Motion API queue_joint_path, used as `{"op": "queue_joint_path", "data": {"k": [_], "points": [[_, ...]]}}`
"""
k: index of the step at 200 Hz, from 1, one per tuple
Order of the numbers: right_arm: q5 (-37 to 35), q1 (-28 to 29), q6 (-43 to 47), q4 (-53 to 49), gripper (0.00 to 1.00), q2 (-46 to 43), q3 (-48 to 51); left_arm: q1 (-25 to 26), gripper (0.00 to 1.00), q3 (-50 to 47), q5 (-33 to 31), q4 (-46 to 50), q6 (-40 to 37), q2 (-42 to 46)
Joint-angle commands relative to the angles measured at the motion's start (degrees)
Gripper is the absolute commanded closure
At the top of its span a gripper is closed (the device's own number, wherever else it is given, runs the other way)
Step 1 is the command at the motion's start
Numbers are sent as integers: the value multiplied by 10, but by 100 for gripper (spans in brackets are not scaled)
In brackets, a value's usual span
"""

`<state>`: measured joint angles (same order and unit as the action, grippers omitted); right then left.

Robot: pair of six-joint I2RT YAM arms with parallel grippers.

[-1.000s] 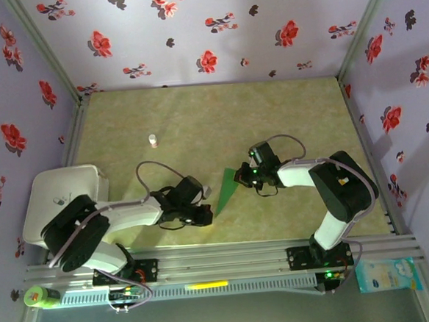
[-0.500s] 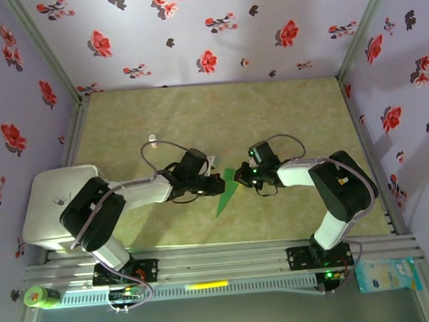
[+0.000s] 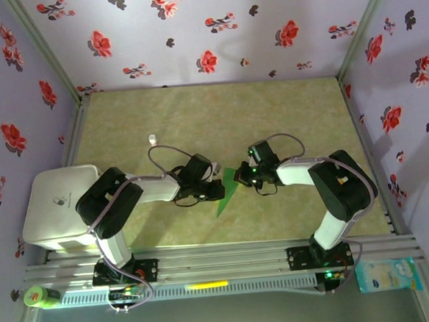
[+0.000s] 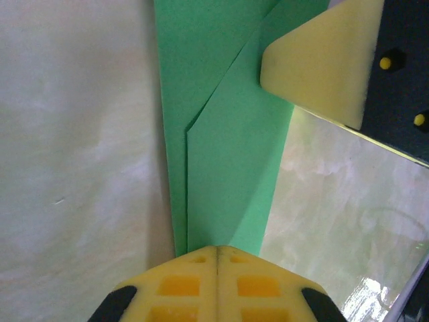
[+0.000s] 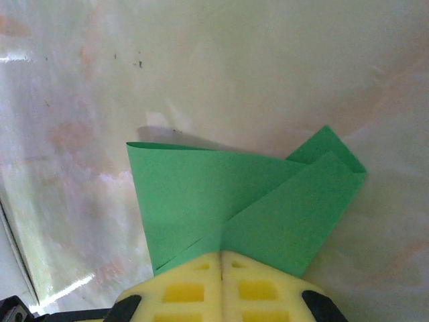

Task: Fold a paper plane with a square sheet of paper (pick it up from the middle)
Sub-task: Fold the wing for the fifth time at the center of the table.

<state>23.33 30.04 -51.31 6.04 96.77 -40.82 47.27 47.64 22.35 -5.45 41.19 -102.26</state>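
Observation:
The square sheet of paper lies on the table as a folded bright-green wedge, its narrow end toward the front. In the left wrist view the green paper is a long folded strip with a slanted flap edge, running up from my left gripper. That gripper is shut, tips resting on the paper's left side. My right gripper is shut too, tips on the paper's wide end, where two flaps overlap. Whether either one nips paper I cannot tell. A right finger shows close by.
A tiny white bottle stands at the back left. A white box sits by the left wall. Flowered walls close in three sides. The metal rail runs along the near edge.
My left arm has swung from the front left up and right until its shut tips reached the paper's left side. The right gripper stayed put on the paper.

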Motion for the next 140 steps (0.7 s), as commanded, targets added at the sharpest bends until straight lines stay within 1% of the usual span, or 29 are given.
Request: {"op": "queue_joint_path", "data": {"k": [1,29,54,66,83,111,128,140], "points": [[-29,-3,21,-67,97,16,-11,7,100,-14,-31,40,-18,-26],[-31,-8,37,-95,95,-1,-40,12,100,-19,-40,54,-18,-35],[-26,-30,45,-108,93,-36,-53,17,100,-22,-43,55,-17,-40],[-17,-42,50,-105,92,-53,-54,19,100,-22,-44,55,-17,-41],[-4,-44,63,-107,92,-67,-59,21,100,-22,-45,55,-16,-40],[37,-31,41,-55,94,-43,-45,23,100,-20,-48,58,-13,-42],[40,-25,27,-33,94,-20,-36,23,100,-18,-50,59,-12,-39],[28,-25,22,-22,95,-9,-26,23,100,-19,-52,60,-10,-39]]}}
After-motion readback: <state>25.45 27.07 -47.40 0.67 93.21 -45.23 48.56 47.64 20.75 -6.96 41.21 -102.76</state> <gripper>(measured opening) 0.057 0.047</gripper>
